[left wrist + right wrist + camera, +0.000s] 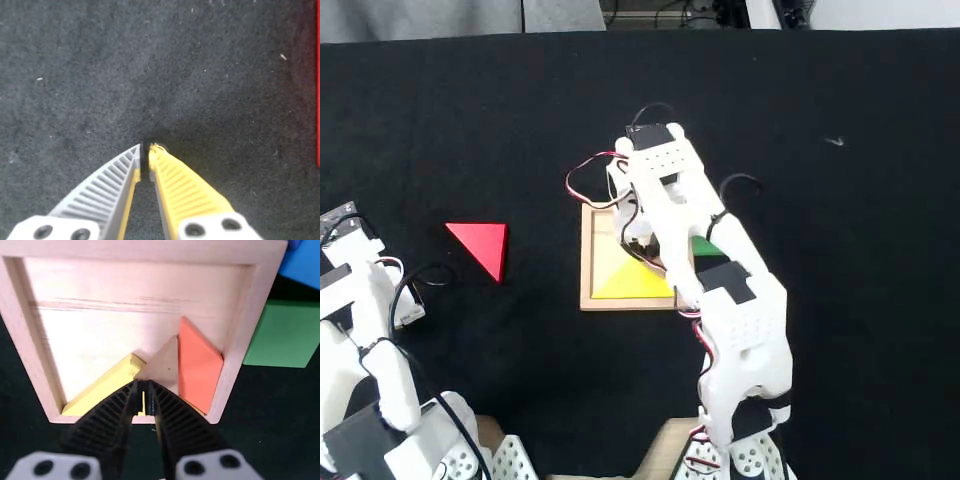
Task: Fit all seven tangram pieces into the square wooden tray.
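The square wooden tray [593, 250] lies mid-table, and in the right wrist view the tray [125, 325] has mostly bare floor. A yellow triangle [102, 389] and an orange parallelogram [200, 365] lie in its near part, the yellow triangle [628, 283] also seen from above. My right gripper [145, 386] is shut inside the tray by the yellow triangle's tip, with nothing in it. A green square [287, 335] and a blue piece [302, 265] sit outside the tray. A red triangle [480, 245] lies to the left. My left gripper [147, 148] is shut and empty above black cloth.
The right arm [670, 190] stretches over the tray and hides its right half and part of the green square [706, 245]. The left arm [360, 290] sits at the table's left edge. Black cloth covers the table, with open room at the back and right.
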